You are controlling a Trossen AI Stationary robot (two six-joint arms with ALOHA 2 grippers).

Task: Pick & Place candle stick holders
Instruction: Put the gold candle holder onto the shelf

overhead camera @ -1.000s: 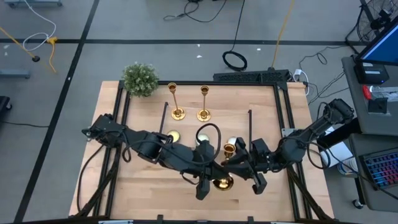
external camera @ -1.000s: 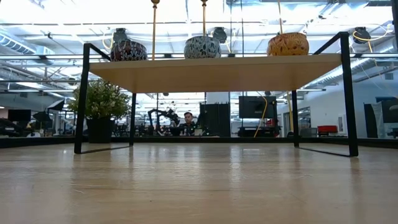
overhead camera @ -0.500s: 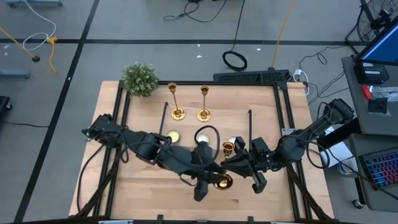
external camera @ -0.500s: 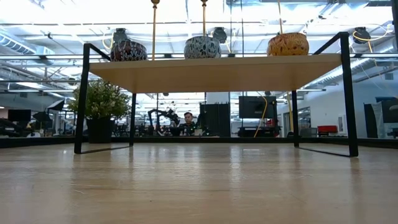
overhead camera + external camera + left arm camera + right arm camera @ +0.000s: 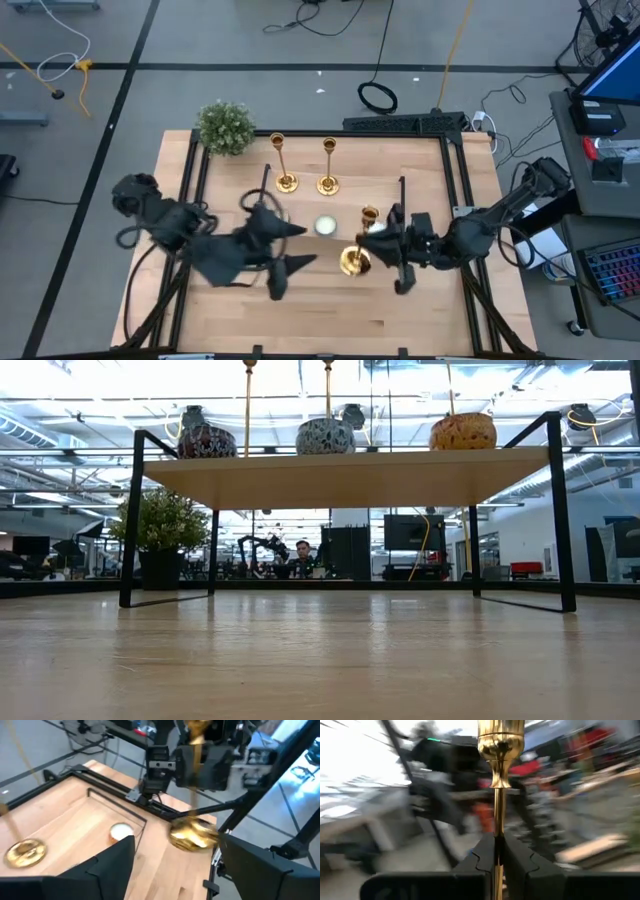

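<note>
Two gold candle stick holders [image 5: 285,165] [image 5: 327,163] stand upright on their round bases at the far side of the wooden shelf top [image 5: 430,180]. A third candle stick holder [image 5: 360,240] is off the wood, with my right gripper [image 5: 372,243] shut on its stem. In the left wrist view its base [image 5: 192,832] shows blurred below my right gripper [image 5: 202,765]. My left gripper [image 5: 303,245] stands open to the left of it, with nothing between its fingers [image 5: 115,865]. My right gripper pinches the thin stem [image 5: 498,832] between its two fingers, below the cup [image 5: 501,740] and above the flared base [image 5: 352,262]. The fingers come about level from the table's right and lie across the stem. The candle stick holder stands roughly upright, lifted clear of the wood.
A small round white candle [image 5: 325,225] lies on the wood between the grippers. A potted green plant [image 5: 224,127] stands at the far left corner. The shelf's black wire frame [image 5: 402,205] runs along the sides. In the low view, patterned pots [image 5: 325,435] stand on the shelf.
My left gripper has opened, let go of the candle stick holder and drawn back toward the table's left edge, rising a little. My right gripper has stayed in place and turned, and has now shut on the stem. The holder's base has swung toward the far edge.
</note>
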